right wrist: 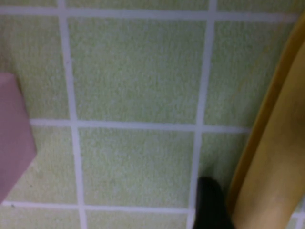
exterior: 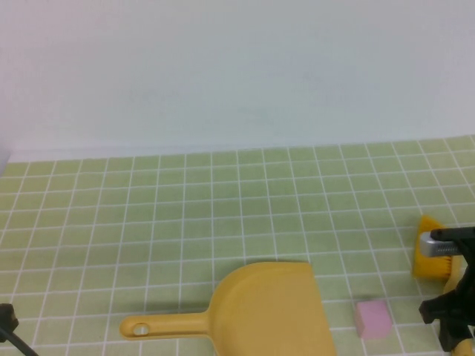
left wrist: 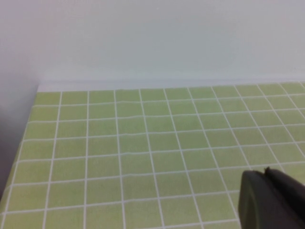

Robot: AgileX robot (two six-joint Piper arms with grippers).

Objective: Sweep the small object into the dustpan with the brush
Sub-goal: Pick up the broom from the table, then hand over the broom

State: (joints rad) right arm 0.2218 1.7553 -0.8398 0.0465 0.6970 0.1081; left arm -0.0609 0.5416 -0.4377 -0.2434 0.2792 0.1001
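Dustpan: yellow plastic dustpan (exterior: 271, 308) lies flat at the near edge of the table, around six o'clock in the high view, its round-ended handle (exterior: 159, 325) pointing toward nine o'clock and its wide mouth toward three o'clock.
Small object: pale pink square block (exterior: 372, 318) sits on the cloth just beside the dustpan's mouth, at about five o'clock, apart from the pan's edge by a narrow strip of cloth; the right wrist view shows it again (right wrist: 14, 143) with the brush's yellow handle across the frame from it.
Right gripper: black right gripper (exterior: 449, 293) stands at four o'clock, at the table's right edge, just beyond the pink block; how its pincer is set cannot be told.
Brush: yellow-bristled brush with a silver ferrule (exterior: 430, 256) is at the right gripper, its bristles near the cloth, just behind the pink block toward three o'clock.
Left gripper: black left gripper (exterior: 7, 322) shows only as a sliver at eight o'clock, at the near left corner, well apart from the dustpan; a dark part of it (left wrist: 271, 200) shows in its own wrist view, and its pincer is shut.
Table: green cloth with a white grid (exterior: 223, 215) runs back to twelve o'clock.
Wall: plain pale wall (exterior: 237, 74) rises behind the table's far edge.
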